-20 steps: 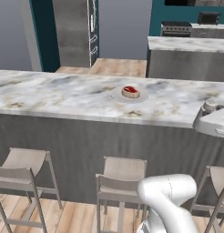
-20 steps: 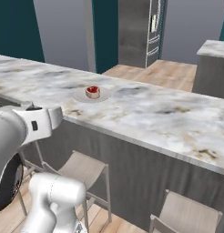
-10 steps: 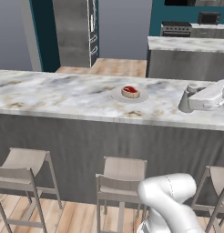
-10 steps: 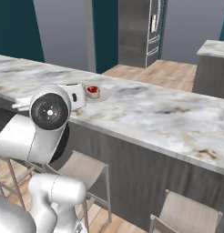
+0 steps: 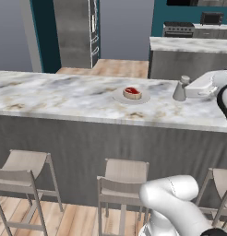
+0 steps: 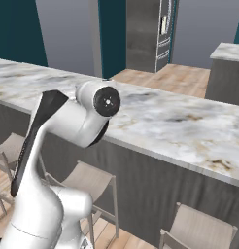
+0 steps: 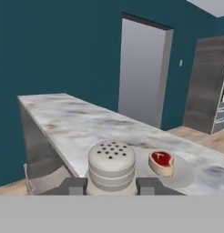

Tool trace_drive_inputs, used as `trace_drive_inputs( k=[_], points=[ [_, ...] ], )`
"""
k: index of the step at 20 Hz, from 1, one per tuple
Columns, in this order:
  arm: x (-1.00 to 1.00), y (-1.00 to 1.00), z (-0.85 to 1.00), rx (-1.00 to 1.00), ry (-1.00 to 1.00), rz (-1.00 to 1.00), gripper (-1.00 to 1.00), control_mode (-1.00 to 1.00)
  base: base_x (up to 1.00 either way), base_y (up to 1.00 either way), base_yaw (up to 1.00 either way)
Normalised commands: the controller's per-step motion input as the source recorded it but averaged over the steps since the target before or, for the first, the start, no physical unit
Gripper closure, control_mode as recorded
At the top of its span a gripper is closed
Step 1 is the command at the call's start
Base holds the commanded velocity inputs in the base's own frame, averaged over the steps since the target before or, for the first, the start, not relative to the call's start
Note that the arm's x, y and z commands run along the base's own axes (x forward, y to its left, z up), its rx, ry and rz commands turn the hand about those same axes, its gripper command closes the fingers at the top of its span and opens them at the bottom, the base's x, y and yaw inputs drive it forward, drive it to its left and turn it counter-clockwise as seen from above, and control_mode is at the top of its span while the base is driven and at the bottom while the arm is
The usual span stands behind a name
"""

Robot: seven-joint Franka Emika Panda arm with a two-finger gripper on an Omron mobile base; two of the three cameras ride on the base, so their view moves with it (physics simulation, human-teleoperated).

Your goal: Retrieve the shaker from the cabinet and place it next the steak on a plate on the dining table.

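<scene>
Stools [image 5: 122, 182] along the bottom of the left base view, then the marble dining table [image 5: 64, 94] across mid-frame, fridge [image 5: 76, 32] upper left. Gripper [image 7: 111, 185] clamped snug on the shaker [image 7: 111, 166], bottom centre in hand view. Steak [image 7: 161, 162] on its plate [image 7: 184, 170] just right. Cap holes visible up close.

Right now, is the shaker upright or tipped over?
Upright. The shaker stands cap-up, its holed top facing up, between the fingers, over the dining table beside the plate.
</scene>
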Motion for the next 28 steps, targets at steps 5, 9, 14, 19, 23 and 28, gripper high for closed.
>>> trace_drive_inputs(
  k=[5, 9, 14, 19, 23, 28],
  points=[
    [0.7, -0.37, -0.14, 0.0, 0.0, 0.07, 1.0, -1.0, 0.0, 0.0, 0.0],
    [0.65, -0.15, -0.18, 0.0, 0.0, 0.05, 1.0, -1.0, 0.0, 0.0, 0.0],
    [0.64, -0.06, -0.21, 0.0, 0.0, 0.03, 1.0, -1.0, 0.0, 0.0, 0.0],
    [0.37, -0.1, -0.21, 0.0, 0.0, 0.02, 1.0, -1.0, 0.0, 0.0, 0.0],
    [0.04, -0.06, -0.18, -0.03, 0.0, 0.01, 1.0, -1.0, 0.0, 0.0, 0.0],
    [0.11, 0.0, -0.23, -0.04, 0.0, 0.0, 1.0, -1.0, 0.0, 0.0, 0.0]
  ],
)
